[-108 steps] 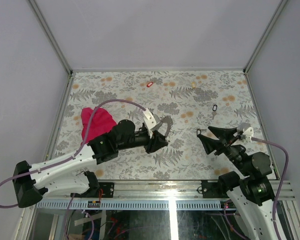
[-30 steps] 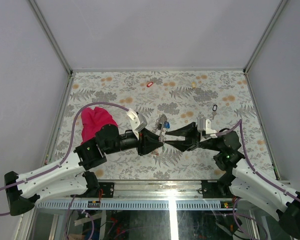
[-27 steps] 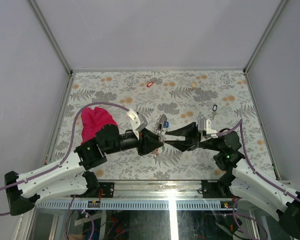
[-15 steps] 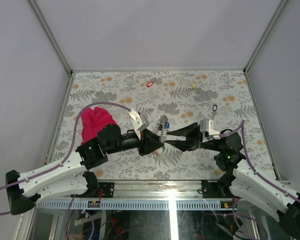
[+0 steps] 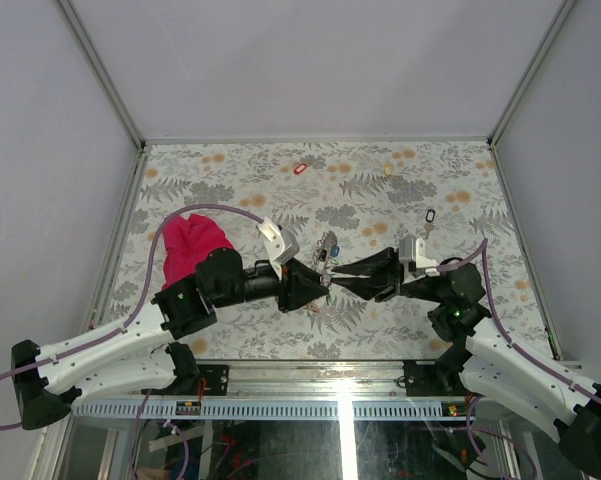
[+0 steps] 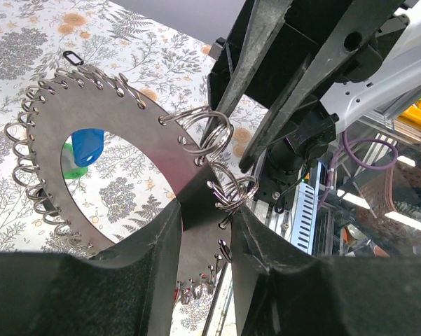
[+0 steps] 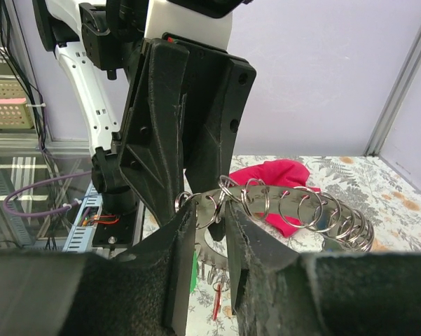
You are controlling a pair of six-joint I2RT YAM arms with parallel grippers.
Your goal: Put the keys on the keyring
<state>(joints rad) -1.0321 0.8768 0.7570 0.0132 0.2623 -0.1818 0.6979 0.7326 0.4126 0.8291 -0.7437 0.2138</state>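
Note:
The keyring [image 6: 91, 115] is a flat grey ring fringed with small split rings. My left gripper [image 6: 204, 210] is shut on its rim and holds it above the table [image 5: 320, 277]. Keys with blue [image 6: 87, 142] and green [image 6: 71, 168] tags hang on it. My right gripper [image 7: 211, 210] meets it from the right [image 5: 333, 272], jaws still slightly open, closing around a split ring [image 7: 211, 199]. Loose keys lie on the table: red tag [image 5: 300, 168], cream tag [image 5: 388, 170], black tag [image 5: 429, 216].
A magenta cloth [image 5: 190, 245] lies on the floral table behind my left arm and shows behind the ring in the right wrist view [image 7: 273, 175]. Grey walls close in the table on three sides.
The right arm swung in from the right to the keyring. In the last half second its jaws narrowed around a split ring. The left gripper keeps holding the keyring.

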